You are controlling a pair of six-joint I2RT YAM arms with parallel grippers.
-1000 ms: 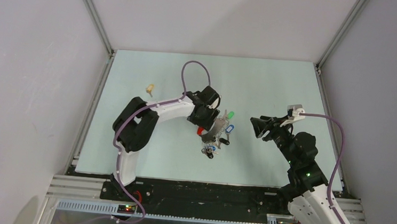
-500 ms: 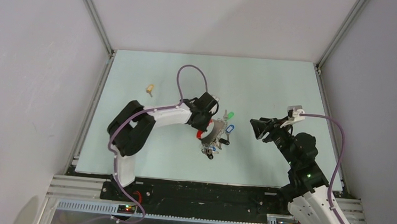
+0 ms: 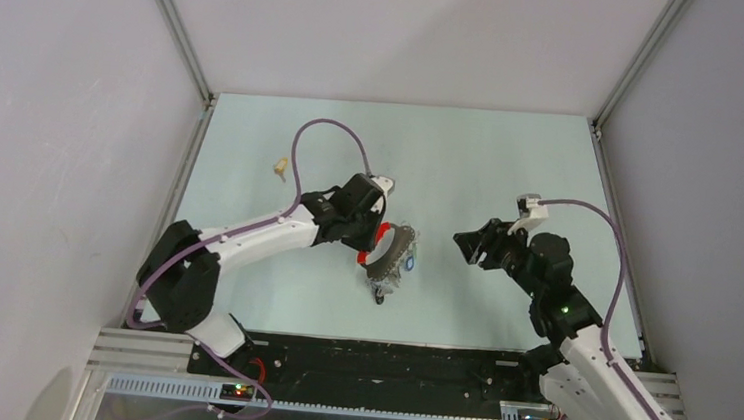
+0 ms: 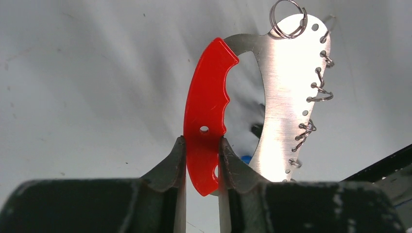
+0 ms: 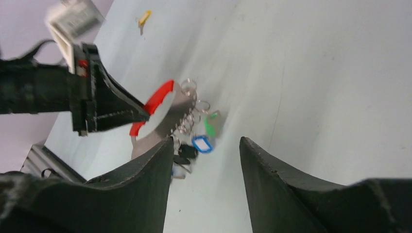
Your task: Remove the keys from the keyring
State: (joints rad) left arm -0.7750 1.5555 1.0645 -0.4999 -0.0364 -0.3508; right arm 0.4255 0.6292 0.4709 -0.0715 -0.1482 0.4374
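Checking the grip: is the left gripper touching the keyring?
Touching. The left wrist view shows the left gripper clamped on the keyring at its red handle, no gap on either side.

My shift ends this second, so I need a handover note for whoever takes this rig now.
Left pincer: shut on the red handle of the keyring.
Right pincer: open, empty, right of the keyring, facing it.
Keys: green, blue and dark ones hang on the keyring's metal plate; a yellow key lies alone at the far left.
Done: apparently only the yellow one is off.
Left: take off the rest.
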